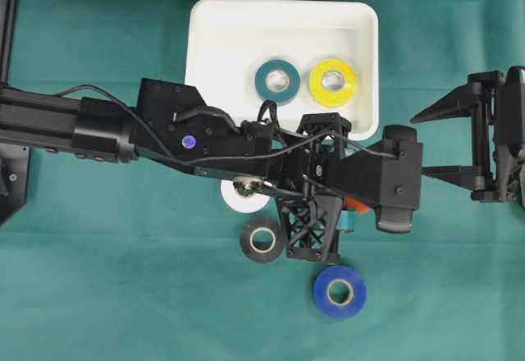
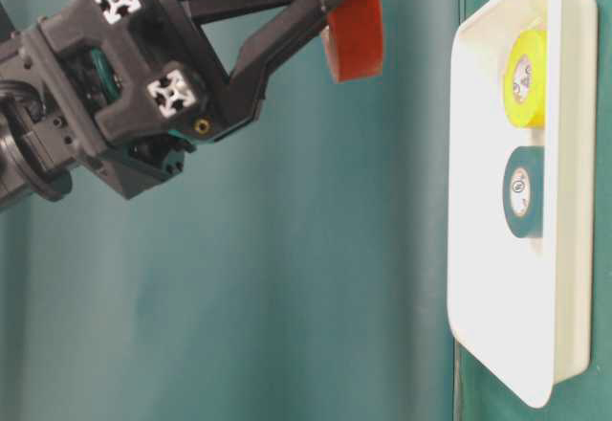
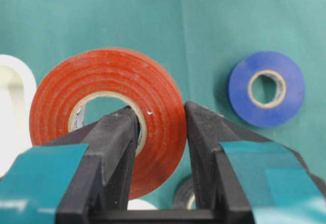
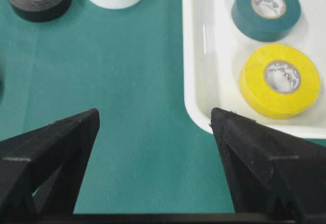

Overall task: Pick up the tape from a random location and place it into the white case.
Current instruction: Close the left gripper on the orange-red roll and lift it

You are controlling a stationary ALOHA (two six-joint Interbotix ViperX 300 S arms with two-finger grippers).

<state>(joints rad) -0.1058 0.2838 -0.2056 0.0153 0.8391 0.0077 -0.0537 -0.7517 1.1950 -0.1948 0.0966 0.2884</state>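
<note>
My left gripper [image 3: 160,117] is shut on a red tape roll [image 3: 102,71]: one finger goes through the core and the other presses the outer face. In the table-level view the red tape roll [image 2: 356,31] hangs in the air beside the white case [image 2: 564,344]. From overhead only an orange sliver of the tape [image 1: 354,205] shows under the left wrist, just in front of the white case [image 1: 197,49]. A teal roll [image 1: 276,79] and a yellow roll [image 1: 332,82] lie inside the case. My right gripper [image 1: 420,145] stands open at the right with nothing between its fingers.
A white roll [image 1: 244,199], a black roll [image 1: 262,239] and a blue roll [image 1: 339,292] lie on the green cloth under and in front of the left arm. In the right wrist view the case's corner [image 4: 196,56] sits by one finger of the right gripper [image 4: 155,119].
</note>
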